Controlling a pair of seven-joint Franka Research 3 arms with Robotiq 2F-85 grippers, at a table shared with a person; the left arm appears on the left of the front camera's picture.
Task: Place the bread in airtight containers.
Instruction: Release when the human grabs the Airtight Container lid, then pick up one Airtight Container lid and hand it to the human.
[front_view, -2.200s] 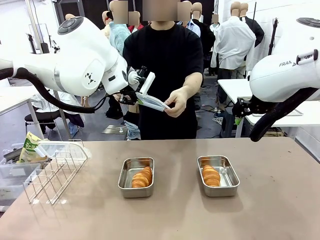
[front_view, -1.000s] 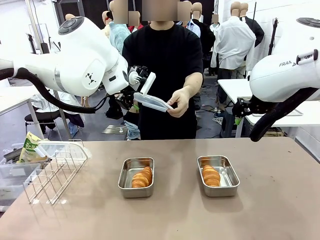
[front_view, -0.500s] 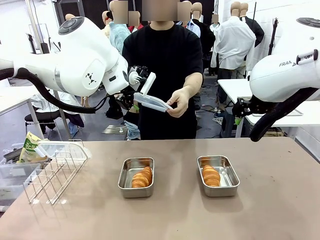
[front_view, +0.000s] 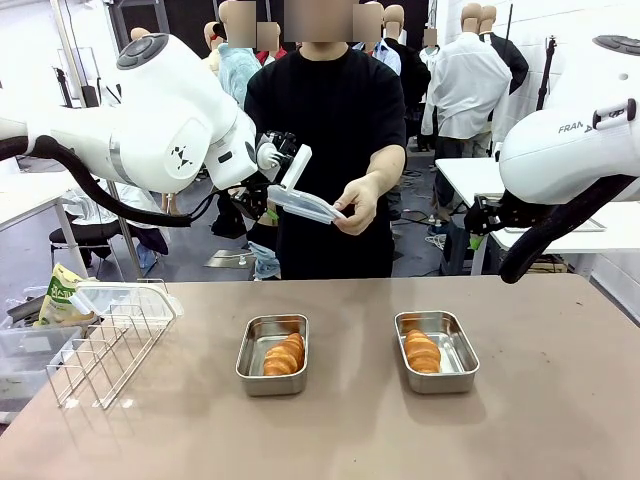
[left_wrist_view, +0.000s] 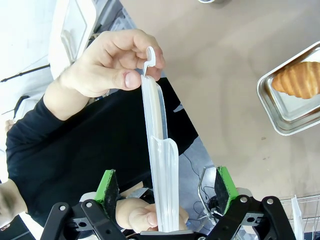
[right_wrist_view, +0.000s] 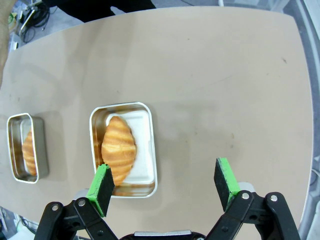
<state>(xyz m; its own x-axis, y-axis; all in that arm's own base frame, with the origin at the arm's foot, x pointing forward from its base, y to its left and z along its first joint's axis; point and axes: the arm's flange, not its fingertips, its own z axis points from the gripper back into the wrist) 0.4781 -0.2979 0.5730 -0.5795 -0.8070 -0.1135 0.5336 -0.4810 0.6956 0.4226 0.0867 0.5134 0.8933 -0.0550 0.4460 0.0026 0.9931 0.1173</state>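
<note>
The bread is already in: the front view shows one roll (front_view: 284, 354) lying in the left tin (front_view: 246, 362) and another roll (front_view: 421, 351) in the right tin (front_view: 463, 352), both tins uncovered and side by side on the table (front_view: 540, 410), well apart from each other. So the lids look like what's left. Up above the far edge, the person's hand (front_view: 358, 205) holds a translucent lid (front_view: 305, 205) out to the left gripper (front_view: 271, 188), while the right gripper (front_view: 478, 217) hangs off to the side, high up and well away from it. From the left wrist, the lid (left_wrist_view: 162, 165) sits edge-on right in the gap between the green pads (left_wrist_view: 106, 186), which stand wide apart with neither touching it yet. Its long axis runs straight away from the gripper along the fingers, and the hand (left_wrist_view: 107, 65) pinches the clip tab at the far end (another hand (left_wrist_view: 145, 216) seems to steady the near end, partly hidden). My guess is the fingers just need to squeeze across the lid's thin faces, no reorienting. From the right wrist, the right gripper (right_wrist_view: 165, 181) is wide open and empty, looking down on a roll (right_wrist_view: 118, 147) in its tin (right_wrist_view: 152, 155) off toward one pad (right_wrist_view: 101, 188), roll lengthwise in the tin, with the other tin (right_wrist_view: 42, 150) farther out.
</note>
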